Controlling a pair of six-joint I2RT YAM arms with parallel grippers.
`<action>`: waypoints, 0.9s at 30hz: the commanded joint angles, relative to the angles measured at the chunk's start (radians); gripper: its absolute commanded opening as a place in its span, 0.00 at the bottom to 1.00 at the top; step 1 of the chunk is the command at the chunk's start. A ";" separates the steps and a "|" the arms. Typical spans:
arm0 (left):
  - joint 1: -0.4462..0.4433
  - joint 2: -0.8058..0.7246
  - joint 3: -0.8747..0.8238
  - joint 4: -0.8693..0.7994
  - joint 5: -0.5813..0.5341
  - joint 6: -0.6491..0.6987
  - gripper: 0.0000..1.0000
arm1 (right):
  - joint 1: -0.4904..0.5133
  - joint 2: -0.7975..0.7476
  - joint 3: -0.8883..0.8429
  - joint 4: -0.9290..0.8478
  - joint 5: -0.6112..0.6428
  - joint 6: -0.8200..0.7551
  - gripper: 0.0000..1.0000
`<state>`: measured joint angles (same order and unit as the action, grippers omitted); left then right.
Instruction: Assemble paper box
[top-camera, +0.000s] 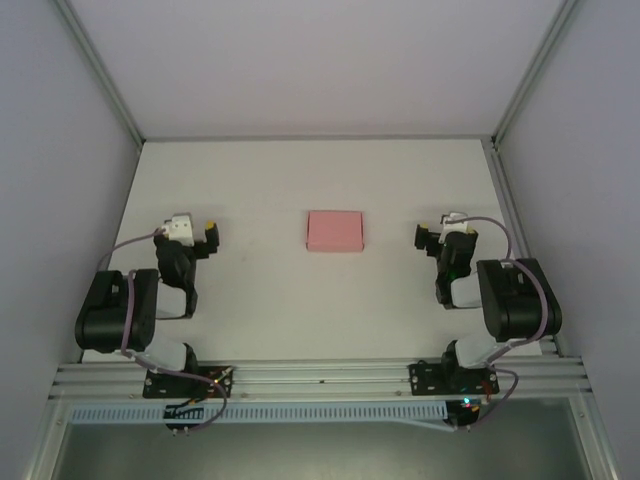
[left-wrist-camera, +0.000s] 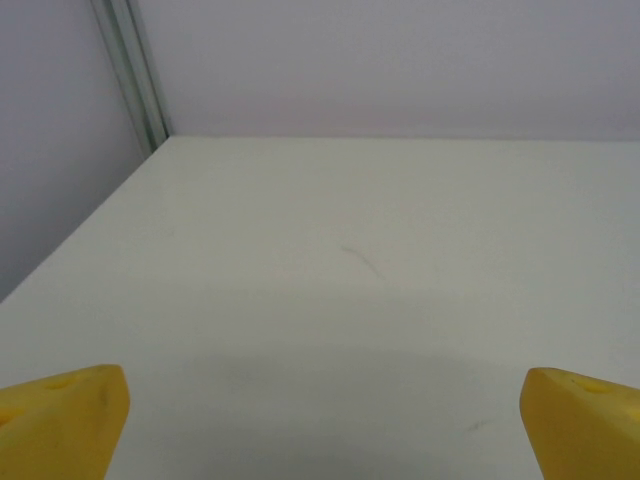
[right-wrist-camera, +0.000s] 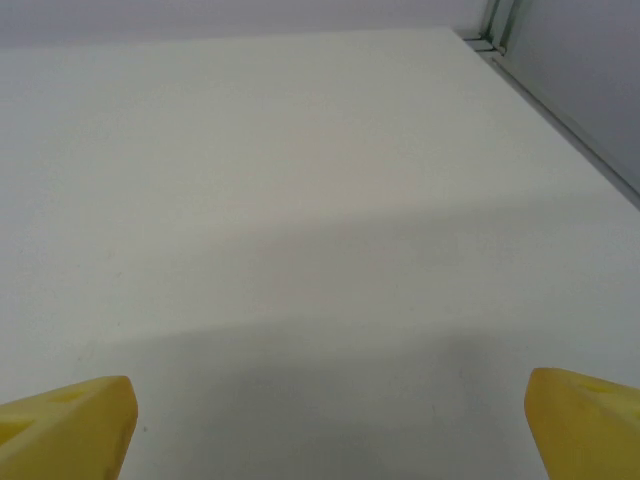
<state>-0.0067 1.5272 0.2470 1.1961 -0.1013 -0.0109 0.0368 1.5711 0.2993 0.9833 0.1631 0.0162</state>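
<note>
The pink paper box (top-camera: 335, 230) lies flat in the middle of the white table, a small rectangle with a crease near its top edge. My left gripper (top-camera: 210, 238) rests well to its left, open, with nothing between its yellow fingertips (left-wrist-camera: 62, 420). My right gripper (top-camera: 421, 240) sits closer to the box, on its right, also open and empty, its yellow fingertips (right-wrist-camera: 70, 425) wide apart over bare table. Neither gripper touches the box.
The white table (top-camera: 300, 300) is closed in by grey walls on three sides, with aluminium posts (left-wrist-camera: 135, 70) at the back corners (right-wrist-camera: 492, 25). An aluminium rail (top-camera: 320, 378) carries both arm bases along the near edge.
</note>
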 joint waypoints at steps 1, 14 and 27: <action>-0.003 0.011 0.015 -0.014 0.021 0.037 1.00 | -0.022 0.014 0.018 0.105 -0.022 0.048 1.00; -0.012 0.013 0.018 -0.016 0.011 0.043 1.00 | -0.021 -0.011 0.029 0.041 -0.035 0.027 1.00; -0.012 0.013 0.018 -0.016 0.011 0.042 1.00 | -0.022 -0.010 0.035 0.032 -0.040 0.026 1.00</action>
<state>-0.0132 1.5280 0.2539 1.1805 -0.0925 0.0078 0.0185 1.5700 0.3199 1.0050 0.1299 0.0357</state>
